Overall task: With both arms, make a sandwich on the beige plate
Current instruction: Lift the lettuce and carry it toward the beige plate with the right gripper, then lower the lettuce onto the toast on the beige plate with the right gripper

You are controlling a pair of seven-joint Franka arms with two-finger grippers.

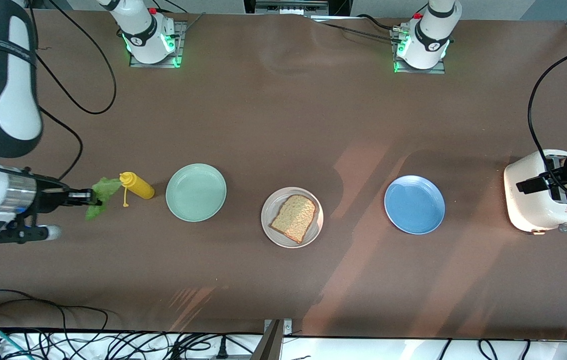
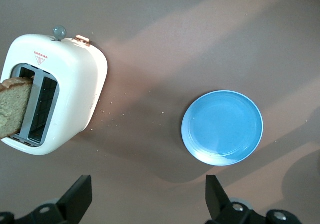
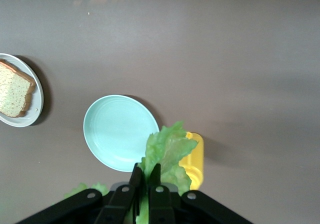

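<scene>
- Right gripper (image 1: 94,199) is pinched tight on a ruffled green lettuce leaf (image 1: 100,196), up in the air at the right arm's end of the table. The leaf hangs off the fingertips.
- Just past that leaf sits a yellow squeeze bottle (image 1: 137,185) standing upright. From the right wrist cam the lettuce (image 3: 167,154) covers part of the bottle (image 3: 194,160).
- Next along from the right gripper is the mint-green plate (image 1: 196,192), nothing on it.
- Beige plate (image 1: 292,217) is one more step along, mid-table, well apart from both grippers. It's got a single slice of brown toast (image 1: 295,217) lying flat on it. No lettuce on it yet, no second slice on top.
- Left gripper (image 1: 548,181) is spread wide, holding nothing, hovering over the white toaster (image 1: 538,200) at the left arm's end.
- Left wrist cam shows another toast slice (image 2: 14,108) sticking up out of a toaster slot, fingers (image 2: 77,199) clear of it.
- Blue plate (image 1: 414,204) sits between the toaster and the beige plate, bare.
</scene>
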